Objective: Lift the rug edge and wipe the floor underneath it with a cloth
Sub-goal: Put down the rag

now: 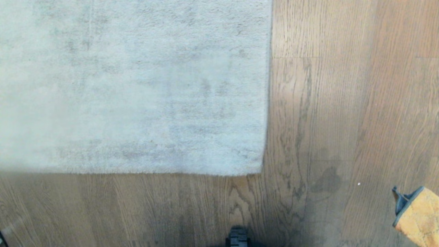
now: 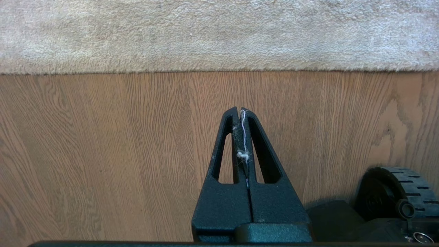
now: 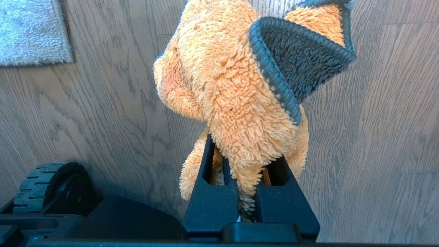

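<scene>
The pale grey rug (image 1: pixel 137 85) lies flat on the brown wood-grain floor (image 1: pixel 343 103), and its near rug edge (image 1: pixel 137 172) runs straight across the head view. In the left wrist view the same rug edge (image 2: pixel 219 71) lies ahead of my left gripper (image 2: pixel 239 110). That gripper is shut and empty apart from white lint stuck between its fingers, and it hangs over bare floor (image 2: pixel 103 154). My right gripper (image 3: pixel 244 147) is shut on the orange cloth (image 3: pixel 233 85), which has dark blue-grey trim and bunches up over the fingertips. The cloth (image 1: pixel 416 214) shows low on the right in the head view.
The rug's right border (image 1: pixel 269 85) ends at a corner (image 1: pixel 262 171), with open planks to its right. A dark stain (image 1: pixel 327 180) marks the floor there. The robot's base wheels (image 2: pixel 394 192) (image 3: pixel 51 185) stand close behind each gripper.
</scene>
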### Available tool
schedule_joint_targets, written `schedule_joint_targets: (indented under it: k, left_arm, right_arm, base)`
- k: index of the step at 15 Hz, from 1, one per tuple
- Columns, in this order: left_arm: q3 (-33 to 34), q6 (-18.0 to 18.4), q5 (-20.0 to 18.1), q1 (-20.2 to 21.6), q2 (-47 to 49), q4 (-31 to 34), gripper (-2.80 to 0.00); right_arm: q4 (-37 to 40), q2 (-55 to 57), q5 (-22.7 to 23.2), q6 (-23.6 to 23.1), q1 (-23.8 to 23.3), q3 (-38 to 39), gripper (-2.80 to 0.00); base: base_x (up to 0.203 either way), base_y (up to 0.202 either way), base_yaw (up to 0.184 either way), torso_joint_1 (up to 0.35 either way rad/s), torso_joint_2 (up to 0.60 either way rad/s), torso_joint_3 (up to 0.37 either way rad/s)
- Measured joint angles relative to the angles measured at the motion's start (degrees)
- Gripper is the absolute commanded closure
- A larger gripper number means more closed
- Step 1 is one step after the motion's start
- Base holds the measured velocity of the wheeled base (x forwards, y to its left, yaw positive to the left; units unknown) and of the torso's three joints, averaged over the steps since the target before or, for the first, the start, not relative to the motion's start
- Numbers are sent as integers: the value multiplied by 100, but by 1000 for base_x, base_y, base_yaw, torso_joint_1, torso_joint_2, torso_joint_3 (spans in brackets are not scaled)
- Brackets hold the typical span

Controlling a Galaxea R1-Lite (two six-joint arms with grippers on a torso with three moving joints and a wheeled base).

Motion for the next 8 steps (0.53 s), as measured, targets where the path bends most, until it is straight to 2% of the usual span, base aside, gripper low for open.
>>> schedule_joint_targets:
  k: [8]
  left_arm:
    - [2, 15, 0, 0, 0, 7, 0]
  right_arm:
    - [0, 0, -4, -1, -2, 0, 0]
  base:
    - [0, 0, 0, 0, 0, 0]
